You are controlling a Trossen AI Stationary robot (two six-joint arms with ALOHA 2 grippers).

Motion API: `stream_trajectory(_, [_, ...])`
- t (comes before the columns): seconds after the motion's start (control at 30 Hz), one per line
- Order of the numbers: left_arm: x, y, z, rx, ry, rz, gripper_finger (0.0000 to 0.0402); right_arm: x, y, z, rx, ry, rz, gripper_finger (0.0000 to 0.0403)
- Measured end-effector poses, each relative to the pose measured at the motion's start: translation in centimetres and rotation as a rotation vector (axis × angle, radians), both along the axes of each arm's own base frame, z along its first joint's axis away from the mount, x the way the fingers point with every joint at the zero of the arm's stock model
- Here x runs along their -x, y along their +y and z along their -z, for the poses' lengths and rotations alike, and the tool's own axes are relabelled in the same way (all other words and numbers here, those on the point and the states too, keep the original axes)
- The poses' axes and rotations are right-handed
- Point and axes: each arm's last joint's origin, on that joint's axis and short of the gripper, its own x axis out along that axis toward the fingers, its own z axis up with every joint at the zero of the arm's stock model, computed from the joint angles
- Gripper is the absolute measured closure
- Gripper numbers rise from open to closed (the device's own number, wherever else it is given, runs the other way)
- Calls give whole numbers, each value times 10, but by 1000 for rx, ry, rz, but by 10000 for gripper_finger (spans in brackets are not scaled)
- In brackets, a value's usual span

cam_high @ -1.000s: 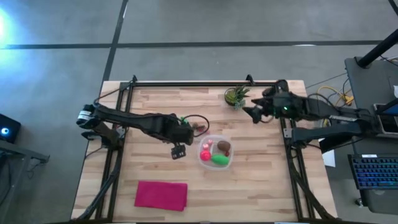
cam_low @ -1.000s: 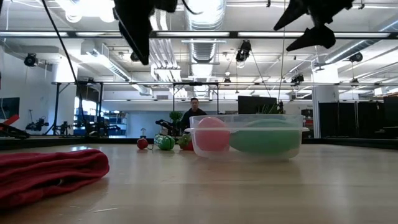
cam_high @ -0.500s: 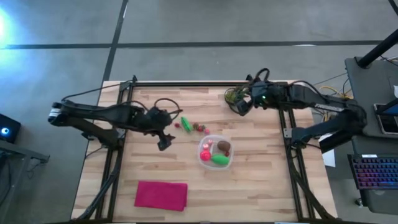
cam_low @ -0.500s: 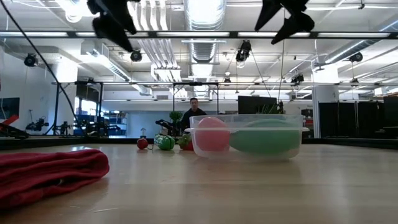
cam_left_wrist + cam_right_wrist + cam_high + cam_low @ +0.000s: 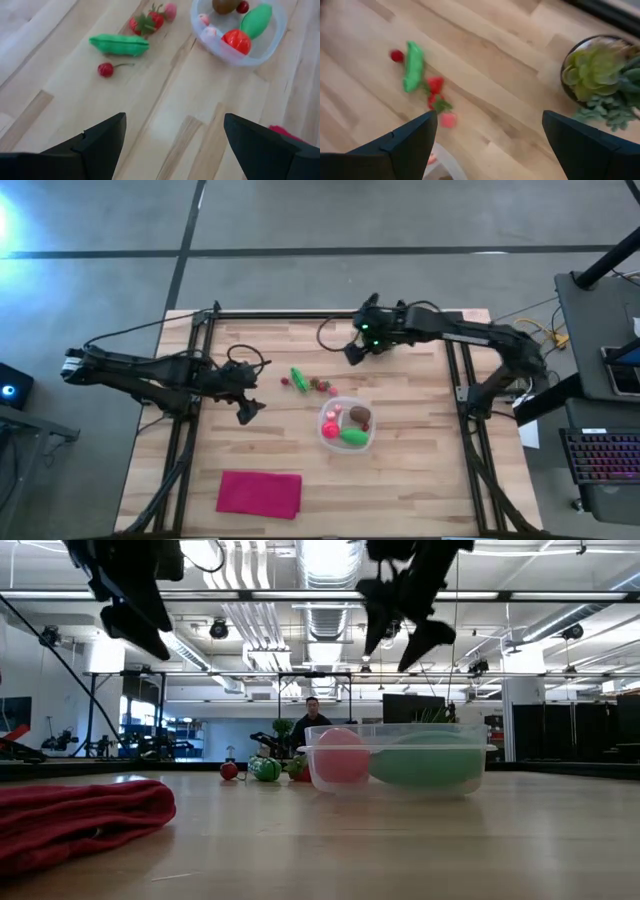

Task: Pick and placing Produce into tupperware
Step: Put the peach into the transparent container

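The clear tupperware (image 5: 347,424) stands mid-table and holds a green piece (image 5: 256,21), a red one (image 5: 237,41), a brown round one (image 5: 359,417) and small pink ones. Loose produce lies on the wood just beyond it on the far left. These pieces are a green pod (image 5: 298,377), a cherry (image 5: 105,69), strawberries (image 5: 147,22) and a pink piece (image 5: 448,120). My left gripper (image 5: 247,412) hangs open above the table, left of the tupperware. My right gripper (image 5: 352,352) hangs open above the far middle, beyond the loose produce.
A potted green plant (image 5: 600,75) stands at the far edge beside my right arm. A magenta cloth (image 5: 259,493) lies near the front left. Bare wood stretches to the right of the tupperware. A person stands in the room far behind the table (image 5: 314,712).
My left gripper has drawn back from beside the tupperware toward the table's left edge. My right gripper has swung from the far right corner toward the left, past the plant, tipping further down. Both stay open. No produce has moved.
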Motion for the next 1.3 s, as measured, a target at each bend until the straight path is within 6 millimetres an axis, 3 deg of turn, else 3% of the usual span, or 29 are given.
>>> stream_trajectory(0.2, [14,2,7,-11,-38,12,80,-26,-5,39,-28,113,-41,51])
stream_trajectory(0.37, [23,3,12,-17,-74,2,80,-45,-8,67,-150,158,-48,63])
stream_trajectory(0.73, [28,5,11,-8,-115,-34,80,-78,-11,88,-224,172,-87,92])
stream_trajectory(0.93, [25,5,13,-9,-110,-37,80,-84,8,106,-278,258,-139,104])
stream_trajectory(1.1, [21,4,15,-12,-92,-36,80,-90,25,107,-263,249,-171,106])
stream_trajectory(1.3, [17,4,18,-14,-68,-36,80,-92,27,109,-221,256,-132,106])
